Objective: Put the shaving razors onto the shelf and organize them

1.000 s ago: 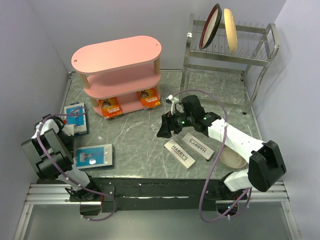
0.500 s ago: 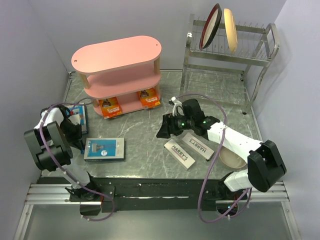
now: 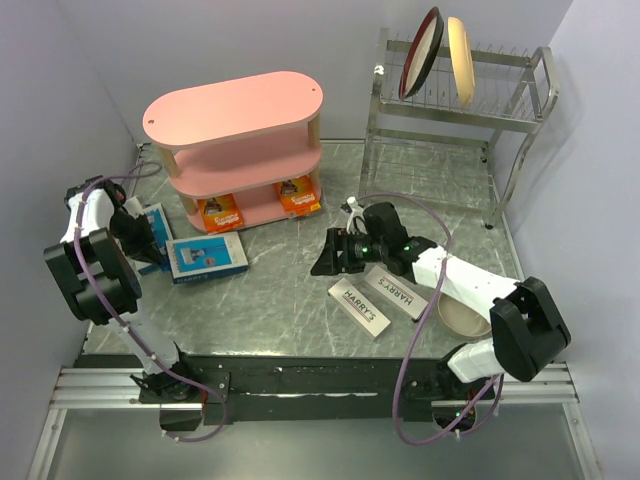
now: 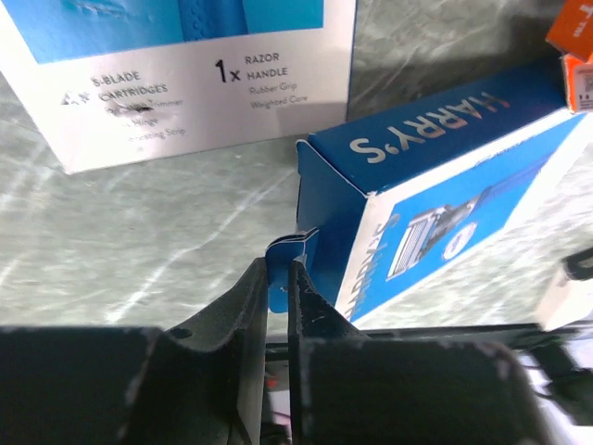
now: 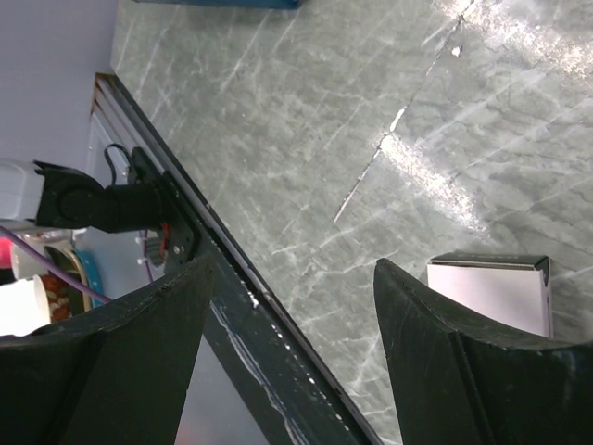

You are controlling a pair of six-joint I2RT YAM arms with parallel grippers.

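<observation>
My left gripper (image 3: 160,258) (image 4: 279,266) is shut on the blue end flap of a blue-and-white razor pack (image 3: 208,258) (image 4: 445,176), which sits just in front of the pink shelf (image 3: 235,135). A second blue-and-white pack (image 3: 157,226) (image 4: 185,83) lies beside it to the left. Two orange packs (image 3: 220,213) (image 3: 298,195) stand on the shelf's bottom tier. Two white HARRY'S boxes (image 3: 358,305) (image 3: 397,290) lie on the table centre-right. My right gripper (image 3: 325,262) (image 5: 292,278) hangs open and empty just left of them; one box end (image 5: 491,287) shows by its finger.
A steel wire dish rack (image 3: 460,110) holding two plates stands at the back right. A tan bowl (image 3: 465,318) sits under the right arm near the front edge. The left wall runs close behind the left arm.
My left gripper has moved the blue-and-white pack from the front left of the table back and right, up to the shelf's front. The right gripper has hardly moved.
</observation>
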